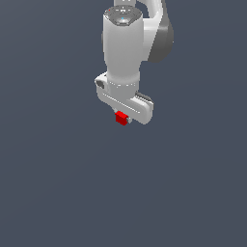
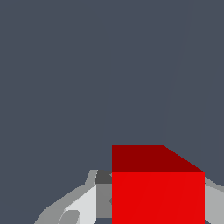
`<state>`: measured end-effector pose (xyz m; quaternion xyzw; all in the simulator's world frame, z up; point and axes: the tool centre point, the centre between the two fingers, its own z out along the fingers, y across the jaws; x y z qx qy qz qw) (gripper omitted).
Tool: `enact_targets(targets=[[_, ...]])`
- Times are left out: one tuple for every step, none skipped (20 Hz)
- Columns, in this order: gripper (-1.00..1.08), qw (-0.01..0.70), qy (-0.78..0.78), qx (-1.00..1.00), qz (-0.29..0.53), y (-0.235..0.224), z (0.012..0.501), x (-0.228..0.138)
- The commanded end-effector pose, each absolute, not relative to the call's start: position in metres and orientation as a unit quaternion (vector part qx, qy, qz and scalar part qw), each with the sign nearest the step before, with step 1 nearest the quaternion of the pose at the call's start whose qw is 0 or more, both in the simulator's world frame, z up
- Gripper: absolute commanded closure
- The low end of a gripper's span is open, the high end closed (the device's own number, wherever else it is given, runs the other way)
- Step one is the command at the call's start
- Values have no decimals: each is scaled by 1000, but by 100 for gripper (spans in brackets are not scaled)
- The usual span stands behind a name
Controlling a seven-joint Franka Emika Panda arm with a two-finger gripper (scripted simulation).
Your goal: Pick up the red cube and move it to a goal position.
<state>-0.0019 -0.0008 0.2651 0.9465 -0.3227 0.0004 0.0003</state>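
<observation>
The red cube [image 1: 121, 118] is small and bright red, and it shows just below the white hand of the arm in the exterior view. My gripper [image 1: 122, 119] sits directly over it, and the fingertips show beside it below the hand. In the wrist view the red cube [image 2: 157, 192] looms large, with a grey-white finger [image 2: 83, 203] against one side and another finger at the opposite edge. The gripper is shut on the cube. No goal marker shows in either view.
A plain dark grey-blue surface [image 1: 58, 183] fills both views. The white arm [image 1: 126, 43] rises above the hand toward the exterior view's upper edge.
</observation>
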Motion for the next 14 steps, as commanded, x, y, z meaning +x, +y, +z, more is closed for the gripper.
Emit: enact_targets(targets=[[108,0,-323,947,0,-8,291,3],[108,0,-323,947,0,-11,301,5],[108,0,-323,947,0,-14,311,8],[108,0,-323,947,0,-17,320,10],[108,0,-323,947,0,-20,330,12],[108,0,-323,947,0,-23,339,14],[108,0,-323,947,0,-25,347,16],[108,0,-323,947,0,-28,356,18],[108,0,-323,947,0,-30,364,20],[108,0,-323,947,0,-33,372,22],[108,0,-323,947,0,-35,379,24],[108,0,-323,947,0,-37,386,26],[108,0,-323,947,0,-39,393,27],[108,0,-323,947,0,-41,400,29]])
